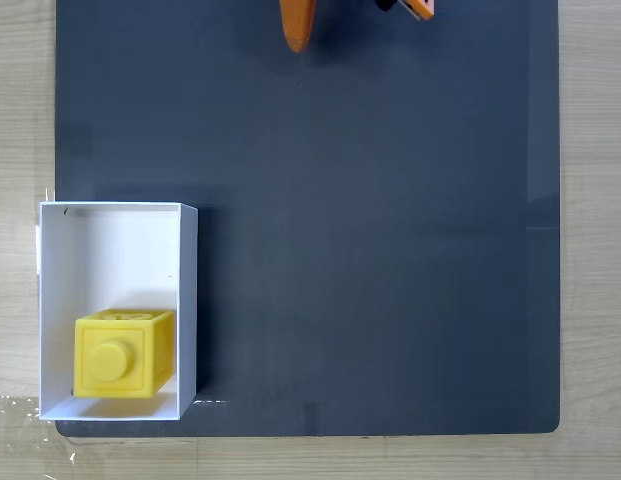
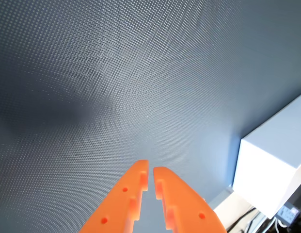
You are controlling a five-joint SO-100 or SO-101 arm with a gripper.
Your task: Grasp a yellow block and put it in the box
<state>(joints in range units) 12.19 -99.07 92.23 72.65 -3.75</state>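
1. The yellow block [image 1: 123,354] is seen in the fixed view inside the box [image 1: 186,300], set on the white floor at the end nearest the mat's bottom edge, with its round stud facing the camera

2. The block is placed close against the box's right wall and close to the wall at the bottom edge; a narrow strip of floor is left at its left, and the upper half of the floor is left bare

3. The box is located at the bottom left corner of the dark mat [image 1: 370,250], its left wall reaching past the mat's left edge onto the light wooden table [image 1: 20,120]

4. In the wrist view a white corner of the box [image 2: 266,170] is visible at the right edge, over the mat [image 2: 116,73]

5. The gripper [image 2: 151,171] is shown in the wrist view with its orange fingers [image 2: 128,199] brought nearly together, only a thin slit being left between the tips, and nothing is held between them

6. In the fixed view an orange tip of the gripper [image 1: 296,38] is seen at the mat's top edge, well apart from the box
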